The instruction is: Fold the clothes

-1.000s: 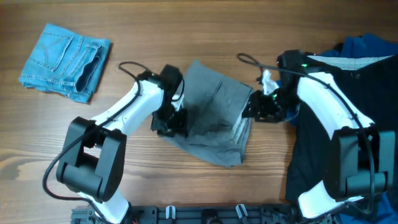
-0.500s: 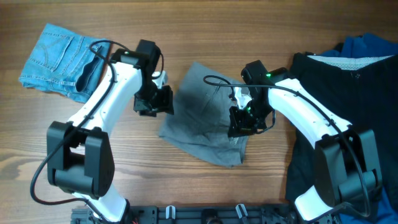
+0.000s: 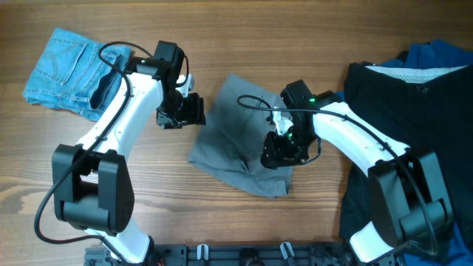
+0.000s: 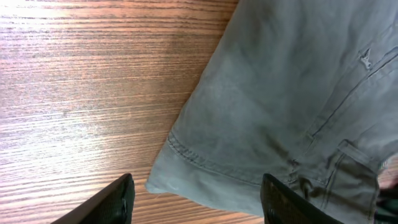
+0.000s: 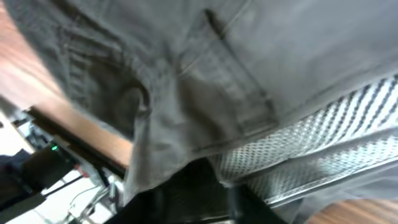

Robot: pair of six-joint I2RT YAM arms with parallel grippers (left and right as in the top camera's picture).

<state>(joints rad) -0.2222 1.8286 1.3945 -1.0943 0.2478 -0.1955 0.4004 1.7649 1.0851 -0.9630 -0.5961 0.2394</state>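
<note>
Denim shorts (image 3: 77, 72): folded, at the far left of the surface (image 3: 222, 37), close beside the left hand's wrist, well apart from the right hand only.

Left hand (image 3: 185, 114): hovers just off the left edge of the grey shorts (image 3: 233, 137). In the left wrist view its fingers (image 4: 121, 200) stand wide apart with nothing gripped. A stitched hem corner of the shorts lies on the wood between and beyond them.

Grey shorts: mid-surface between the two arms, roughly flat but askew, one corner pointing to the far side and one to the near right. From the left hand they lie to the right, and the hem corner is the closest part.

Right hand (image 3: 281, 154): down on the right part of the grey shorts, where the cloth is rumpled. The right wrist view is blurred and filled with grey cloth and pale mesh lining (image 5: 311, 149), so I cannot tell whether the fingers are clamped on the fabric or merely pressed into it.

Black garment (image 3: 377, 177) and blue garment (image 3: 436, 55): heaped at the right edge, just beside the right arm.

Nearer arm: the right is already on the shorts and the left is a short reach from the hem.

Open room: bare wood lies left of, beyond and in front of the shorts. The right side is crowded by the dark heap, so a fold probably carries more easily leftward or toward the near side.

Risk: the askew lie may yield an uneven fold unless the edges are squared first.
</note>
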